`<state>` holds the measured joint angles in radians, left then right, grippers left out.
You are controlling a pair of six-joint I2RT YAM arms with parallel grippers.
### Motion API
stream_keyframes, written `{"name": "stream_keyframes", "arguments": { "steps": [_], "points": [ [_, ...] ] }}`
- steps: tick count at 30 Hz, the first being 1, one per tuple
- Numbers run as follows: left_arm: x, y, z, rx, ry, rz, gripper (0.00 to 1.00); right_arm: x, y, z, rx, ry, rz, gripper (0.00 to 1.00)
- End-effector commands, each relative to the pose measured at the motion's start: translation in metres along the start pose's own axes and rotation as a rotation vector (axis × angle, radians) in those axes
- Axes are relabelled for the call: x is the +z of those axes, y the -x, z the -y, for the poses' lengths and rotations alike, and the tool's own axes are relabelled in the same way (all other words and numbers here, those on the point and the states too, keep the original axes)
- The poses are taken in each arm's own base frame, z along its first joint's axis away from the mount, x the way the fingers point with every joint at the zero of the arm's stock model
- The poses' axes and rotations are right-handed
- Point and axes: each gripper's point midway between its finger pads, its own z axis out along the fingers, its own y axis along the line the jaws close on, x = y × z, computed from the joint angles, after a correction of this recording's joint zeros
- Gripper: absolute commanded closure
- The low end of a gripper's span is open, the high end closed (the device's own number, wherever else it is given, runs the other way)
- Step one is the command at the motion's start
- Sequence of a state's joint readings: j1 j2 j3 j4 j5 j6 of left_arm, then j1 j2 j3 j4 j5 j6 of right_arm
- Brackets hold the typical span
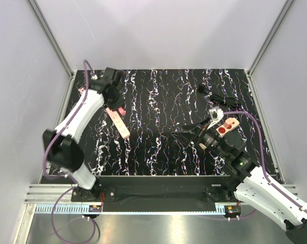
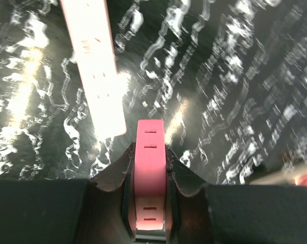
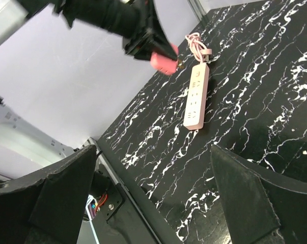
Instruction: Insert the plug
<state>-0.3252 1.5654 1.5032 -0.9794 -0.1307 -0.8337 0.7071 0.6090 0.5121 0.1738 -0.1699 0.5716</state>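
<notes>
The pinkish-red plug (image 2: 150,162) is clamped between the fingers of my left gripper (image 2: 150,170), its tip sticking out ahead of them. In the top view the left gripper (image 1: 117,105) holds the plug (image 1: 121,110) just above the far end of a pale pink power strip (image 1: 120,124), which lies on the black marbled table. The strip (image 2: 94,76) lies ahead and to the left in the left wrist view. My right gripper (image 1: 188,136) is open and empty at mid-table; its view shows the plug (image 3: 163,61) above the strip (image 3: 196,96).
A beige strip with red sockets (image 1: 228,127) lies beside the right arm. A coiled black cable (image 1: 222,99) and a small black piece (image 1: 200,88) sit at the far right. The pink strip's cord (image 3: 196,43) loops at the table's far left edge.
</notes>
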Motion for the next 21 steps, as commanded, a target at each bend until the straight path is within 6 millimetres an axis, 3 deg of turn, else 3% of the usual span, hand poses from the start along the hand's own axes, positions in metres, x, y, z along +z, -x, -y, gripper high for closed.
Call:
{"name": "stream_keyframes", "arguments": {
  "steps": [1, 3, 5, 7, 8, 10, 11, 14, 17, 21],
  "points": [
    [0.013, 0.004, -0.034, -0.004, 0.269, -0.038, 1.0, 0.0, 0.01, 0.0, -0.024, -0.018, 0.029, 0.0],
    [0.025, 0.01, -0.022, 0.079, 0.232, -0.045, 1.0, -0.001, 0.01, 0.0, -0.025, -0.022, 0.025, 0.0],
    [0.035, 0.023, -0.007, 0.31, 0.136, -0.004, 1.0, -0.001, 0.01, 0.002, -0.027, -0.031, 0.022, 0.0],
    [0.032, 0.02, 0.006, 0.538, -0.003, -0.013, 1.0, -0.003, 0.008, 0.004, -0.03, -0.042, 0.015, 0.0],
    [0.037, 0.014, 0.011, 0.6, -0.079, -0.026, 1.0, -0.003, 0.008, 0.004, -0.028, -0.043, 0.013, 0.0],
    [0.026, -0.007, 0.027, 0.748, -0.283, -0.106, 1.0, -0.004, 0.006, 0.006, -0.028, -0.051, 0.01, 0.0],
    [0.023, -0.013, 0.025, 0.799, -0.305, -0.127, 1.0, -0.005, 0.006, 0.007, -0.027, -0.054, 0.014, 0.0],
    [0.029, -0.001, 0.008, 0.918, -0.229, -0.096, 1.0, -0.005, 0.006, 0.008, -0.018, -0.063, 0.017, 0.0],
    [0.05, 0.003, -0.02, 0.996, -0.093, -0.135, 1.0, -0.004, 0.005, 0.009, -0.016, -0.066, 0.008, 0.0],
    [0.06, 0.011, -0.046, 1.059, 0.037, -0.145, 1.0, -0.006, 0.003, 0.011, -0.024, -0.076, 0.001, 0.0]
  ]
}}
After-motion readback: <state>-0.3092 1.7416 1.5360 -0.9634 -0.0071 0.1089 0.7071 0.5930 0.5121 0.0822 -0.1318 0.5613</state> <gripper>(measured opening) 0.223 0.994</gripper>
